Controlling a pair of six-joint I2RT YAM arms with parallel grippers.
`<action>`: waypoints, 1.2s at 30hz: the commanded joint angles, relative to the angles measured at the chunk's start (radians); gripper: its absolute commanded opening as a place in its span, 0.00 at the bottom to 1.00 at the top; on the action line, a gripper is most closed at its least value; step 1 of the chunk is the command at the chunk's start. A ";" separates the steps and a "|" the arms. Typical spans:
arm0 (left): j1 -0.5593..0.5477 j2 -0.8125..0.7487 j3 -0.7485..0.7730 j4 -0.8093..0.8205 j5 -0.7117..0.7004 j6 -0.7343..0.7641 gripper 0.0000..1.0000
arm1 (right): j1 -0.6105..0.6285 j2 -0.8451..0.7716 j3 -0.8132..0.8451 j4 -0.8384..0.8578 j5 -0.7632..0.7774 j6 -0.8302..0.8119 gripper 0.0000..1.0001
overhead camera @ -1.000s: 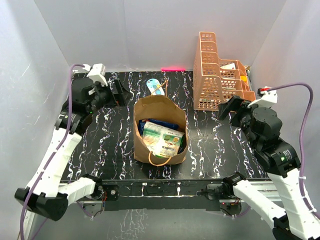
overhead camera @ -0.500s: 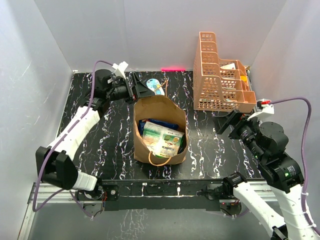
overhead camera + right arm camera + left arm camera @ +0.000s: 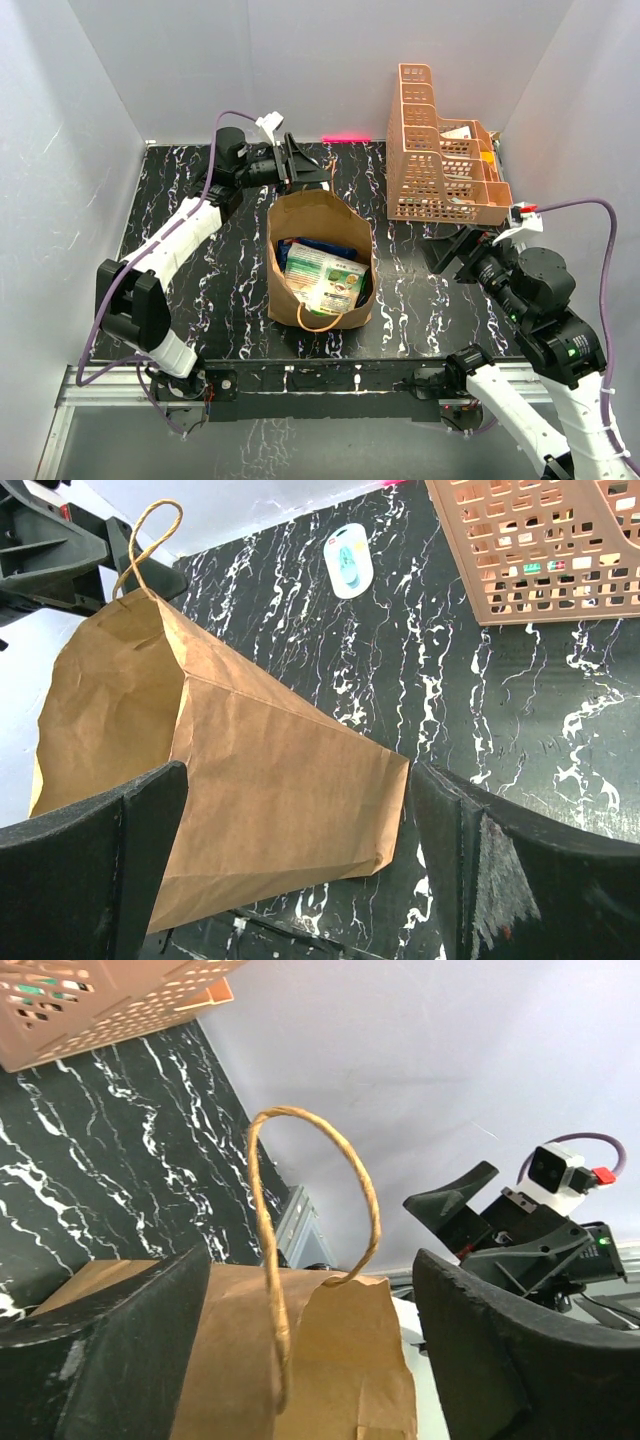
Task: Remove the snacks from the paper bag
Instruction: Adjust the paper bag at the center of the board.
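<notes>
Swinging rightward along the table's far edge since the earlier frame, the left hand is now hovering at the far rim of the paper bag. Its fingers are standing wide apart on either side of the thin twisted handle, gripping nothing. The brown, creased bag is sitting mid-table with its mouth gaping upward. The snacks are lying inside: a glossy green-and-white packet on top, a blue packet peeking out behind it. The right hand is hanging just right of the bag, fully open and empty, near the orange basket.
</notes>
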 commanded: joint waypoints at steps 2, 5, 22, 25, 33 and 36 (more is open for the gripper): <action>-0.015 -0.014 0.065 0.077 0.046 -0.057 0.74 | -0.003 -0.007 -0.010 0.056 0.003 0.014 0.98; -0.022 -0.009 0.064 0.101 0.049 -0.079 0.59 | -0.003 -0.012 -0.021 0.053 0.004 0.014 0.98; -0.049 0.007 0.091 0.099 0.021 -0.070 0.25 | -0.003 -0.019 -0.033 0.049 0.011 0.003 0.98; -0.048 -0.001 0.118 0.078 0.023 -0.055 0.18 | -0.003 -0.021 -0.040 0.047 0.010 -0.005 0.98; -0.047 -0.050 0.200 -0.091 -0.087 0.050 0.00 | -0.003 0.026 -0.041 0.121 -0.310 -0.129 0.98; -0.046 -0.054 0.208 -0.108 -0.101 0.054 0.00 | -0.003 0.103 -0.005 0.152 -0.531 -0.218 0.98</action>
